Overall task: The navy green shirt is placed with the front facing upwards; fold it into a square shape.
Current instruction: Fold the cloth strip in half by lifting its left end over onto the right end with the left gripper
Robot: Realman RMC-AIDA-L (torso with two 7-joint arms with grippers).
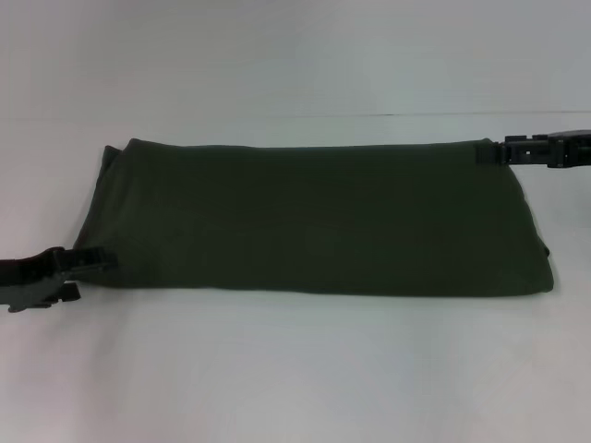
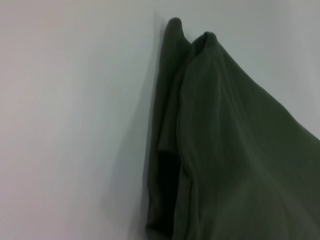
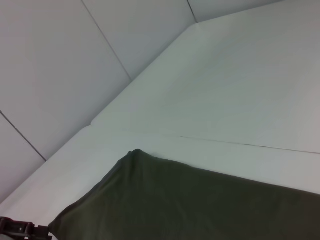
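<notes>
The navy green shirt (image 1: 314, 217) lies on the white table as a long folded rectangle with only plain green cloth showing. My left gripper (image 1: 90, 263) is at its near left corner, open at the layered edge. That corner rises toward the camera in the left wrist view, where the shirt (image 2: 225, 150) shows stacked folds. My right gripper (image 1: 488, 153) reaches in from the right and is open near the far right corner. In the right wrist view the shirt (image 3: 190, 200) stretches away flat, with the left gripper (image 3: 22, 230) small at its far end.
The white table (image 1: 295, 369) extends on all sides of the shirt, with a thin seam line (image 1: 517, 114) behind it. White wall panels (image 3: 60, 60) stand beyond the table.
</notes>
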